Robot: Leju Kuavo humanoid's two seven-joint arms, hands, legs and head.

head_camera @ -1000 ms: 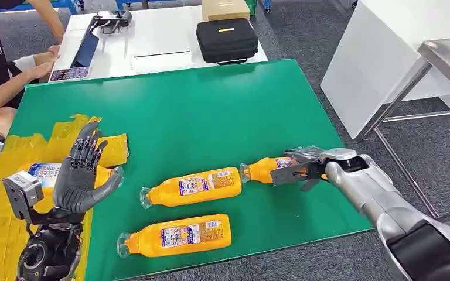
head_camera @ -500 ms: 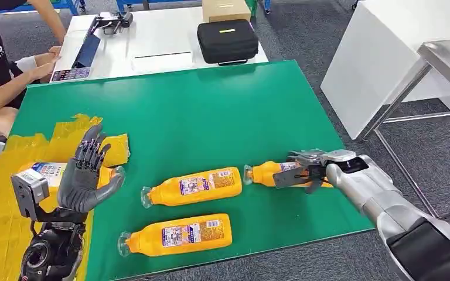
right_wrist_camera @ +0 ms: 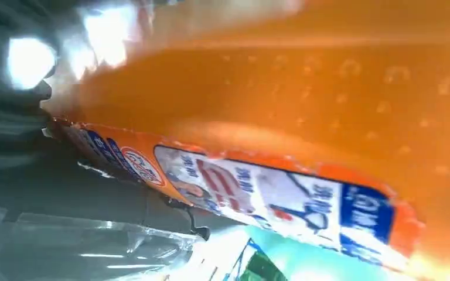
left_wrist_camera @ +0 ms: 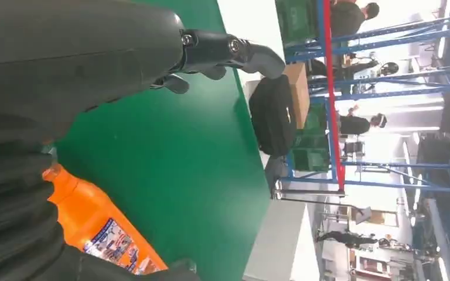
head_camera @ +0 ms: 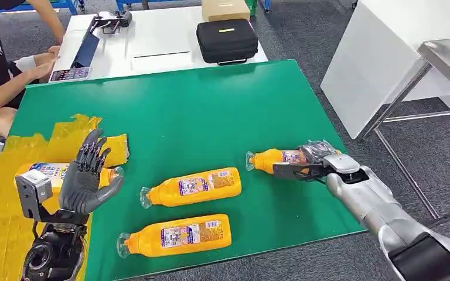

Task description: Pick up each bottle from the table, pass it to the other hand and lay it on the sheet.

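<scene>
right hand [head_camera: 312,164] grips orange bottle [head_camera: 272,158] near table's right edge, cap pointing left | left hand [head_camera: 85,175] spread, holding nothing, over yellow sheet [head_camera: 0,222]

My work surface is a green table [head_camera: 199,111]. A yellow sheet [head_camera: 0,228] covers its left corner. Two orange bottles [head_camera: 191,187] [head_camera: 177,235] lie on the green, a third bottle [head_camera: 47,173] on the sheet.
</scene>
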